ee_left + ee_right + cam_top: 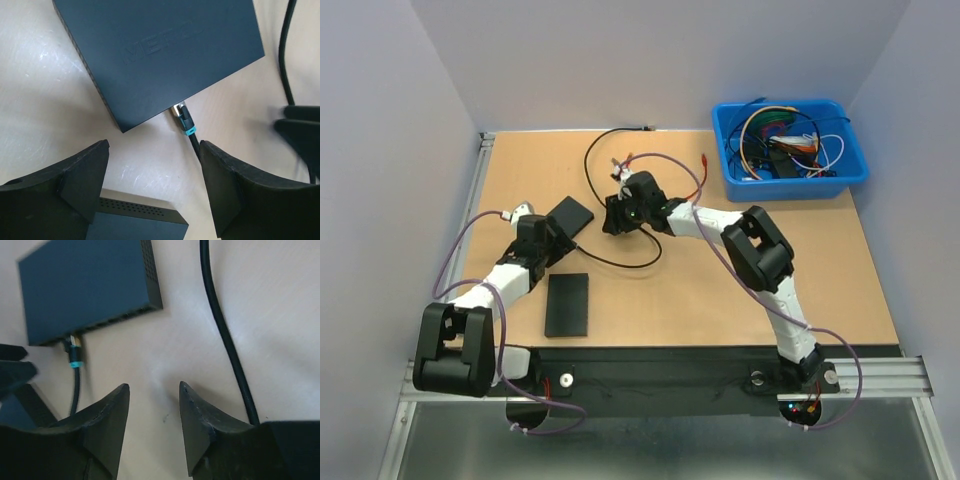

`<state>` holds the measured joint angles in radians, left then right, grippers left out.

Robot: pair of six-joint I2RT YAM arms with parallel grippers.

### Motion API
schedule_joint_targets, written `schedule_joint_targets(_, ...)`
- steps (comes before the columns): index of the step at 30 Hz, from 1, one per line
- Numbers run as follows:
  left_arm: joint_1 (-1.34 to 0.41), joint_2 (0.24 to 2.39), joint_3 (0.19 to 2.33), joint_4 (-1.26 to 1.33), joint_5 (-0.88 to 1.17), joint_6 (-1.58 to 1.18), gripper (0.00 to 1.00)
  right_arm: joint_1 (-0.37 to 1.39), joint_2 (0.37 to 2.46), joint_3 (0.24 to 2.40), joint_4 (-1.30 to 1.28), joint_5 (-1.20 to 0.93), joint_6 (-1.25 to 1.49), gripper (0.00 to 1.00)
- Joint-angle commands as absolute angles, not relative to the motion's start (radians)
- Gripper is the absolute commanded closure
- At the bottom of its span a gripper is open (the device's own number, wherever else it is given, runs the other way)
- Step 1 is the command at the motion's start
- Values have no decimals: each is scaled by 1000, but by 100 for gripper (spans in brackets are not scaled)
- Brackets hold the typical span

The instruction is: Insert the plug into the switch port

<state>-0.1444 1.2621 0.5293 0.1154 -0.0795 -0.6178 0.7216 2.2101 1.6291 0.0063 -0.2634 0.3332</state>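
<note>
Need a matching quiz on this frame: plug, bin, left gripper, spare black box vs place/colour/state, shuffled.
Things:
1. plug
2. bin
3. left gripper
4. spare box

Descriptions:
a. blue, holds wires
b. open, empty
c. lying apart, nearer the robot than the switch
d. against the switch's port side

Pairs: 1-d, 2-a, 3-b, 4-c

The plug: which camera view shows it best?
Left wrist view: the plug is near and sharp, at the edge of the switch. The right wrist view shows it smaller and blurred. In the top view it cannot be made out.
</note>
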Motion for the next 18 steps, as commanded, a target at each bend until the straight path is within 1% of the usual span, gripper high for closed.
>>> schedule_joint_targets(1,-120,1259,512,201,-23,-643,16,747,2267,1710,20,-322,344,50)
schedule_joint_targets(5,-74,1310,555,210,18,-634,16,755,2341,1785,18,-337,368,50)
schedule_joint_targets(11,-25,1459,629,264,95,-632,16,756,2493,1934,15,-348,397,47)
schedule_joint_targets(14,18,1552,684,288,135,-630,17,755,2589,2052,14,-354,425,46)
schedule_joint_targets(15,28,1599,699,302,144,-630,17,756,2615,2131,14,-353,429,45)
schedule_joint_targets(17,51,1650,761,305,169,-629,18,753,2678,2224,14,-339,442,42)
schedule_joint_targets(18,57,1699,809,304,182,-627,18,752,2747,2343,14,-331,457,40)
